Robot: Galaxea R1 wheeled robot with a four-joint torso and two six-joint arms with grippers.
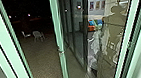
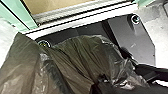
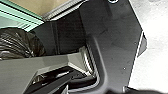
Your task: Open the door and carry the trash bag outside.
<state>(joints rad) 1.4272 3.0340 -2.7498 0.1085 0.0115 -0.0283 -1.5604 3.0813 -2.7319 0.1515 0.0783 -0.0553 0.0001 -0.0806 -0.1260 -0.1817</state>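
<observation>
Yard paving (image 1: 45, 67) lies dark beyond the doorway, with pale chairs (image 1: 38, 35) farther out. Glass door (image 1: 58, 30), green-framed, stands swung open, so the first half of the job looks done. Trash bag (image 2: 80, 56), dark and creased, sits in front of the robot's base plate (image 2: 130, 35) in the left wrist view, on the near side of the sill (image 2: 82, 22); carrying it out is left to do. How wide the jaws of either arm stand, and what they grip, I cannot tell.
</observation>
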